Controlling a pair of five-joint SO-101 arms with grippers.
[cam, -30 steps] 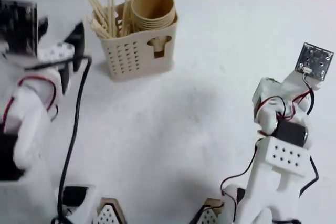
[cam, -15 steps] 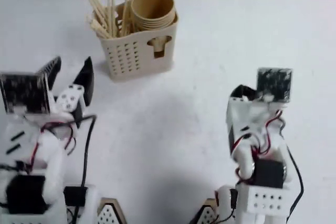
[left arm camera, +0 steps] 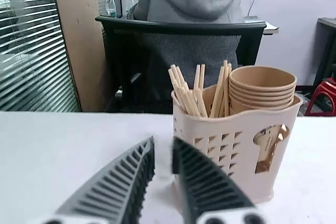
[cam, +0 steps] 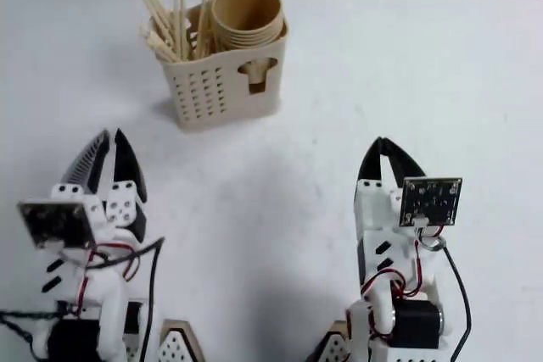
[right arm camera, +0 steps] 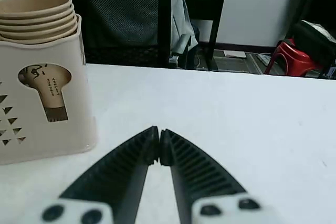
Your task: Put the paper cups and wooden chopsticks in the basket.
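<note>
Left gripper back from basket, narrowed to a slit, right gripper retreated, pressed together

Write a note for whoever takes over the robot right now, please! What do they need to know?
Left gripper: open just a crack, holding nothing, above the table on the near side of the basket.
Right gripper: shut, holding nothing, also back from the basket.
Cups: stacked inside the basket.
Chopsticks: standing in the basket beside the cups.
Done: cups and chopsticks are in.
Left: probably nothing, the job looks finished.
</note>
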